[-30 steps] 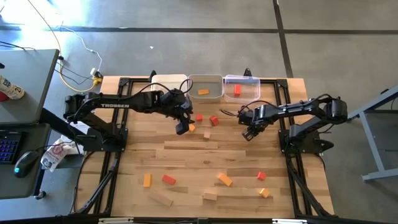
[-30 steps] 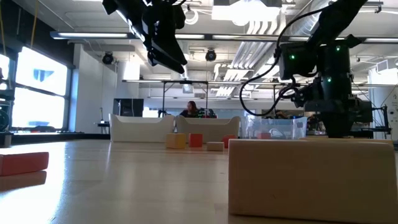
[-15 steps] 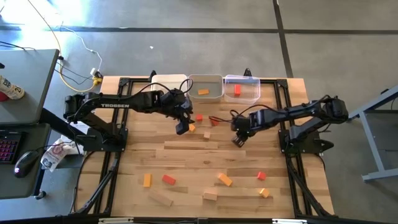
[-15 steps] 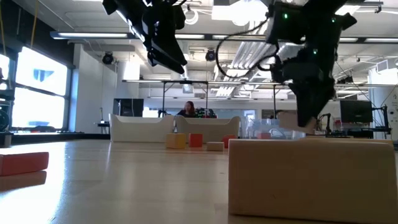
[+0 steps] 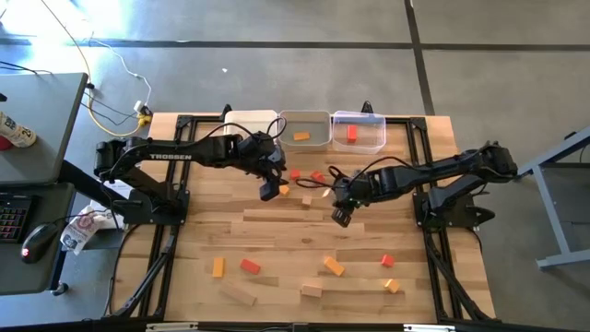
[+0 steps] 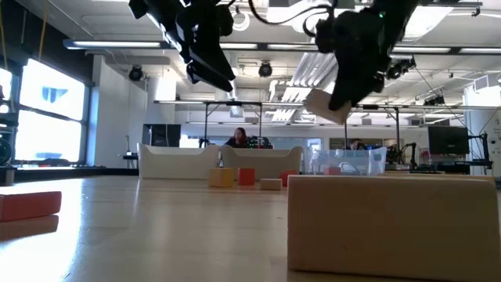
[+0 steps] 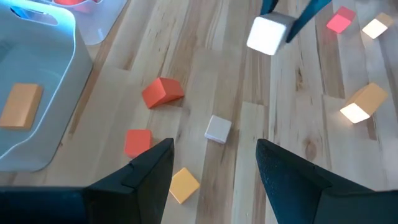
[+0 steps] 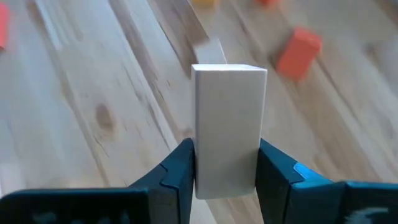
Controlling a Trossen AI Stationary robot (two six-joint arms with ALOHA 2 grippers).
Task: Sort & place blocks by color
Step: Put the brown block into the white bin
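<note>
My right gripper hangs above the table's middle, shut on a plain light-wood block, which also shows in the low view. My left gripper hovers open above a small cluster of blocks: two red ones, a small light-wood cube and an orange one, all lying flat on the table. More red, orange and light-wood blocks lie scattered toward the near edge. My right gripper pinches the light-wood block by two opposite side faces between its two fingers. The fingers slant down from the table's right side. The block sticks out past the fingertips and is lifted well clear of the table.
Three bins stand side by side at the far edge: a white one, a grey one holding an orange block, and a clear one holding a red block. A large light-wood block lies close before the low camera.
My right gripper has gone toward the table's left edge and risen, rolling its wrist, with the light-wood block carried along and lifted higher. My left gripper has kept still and open.
</note>
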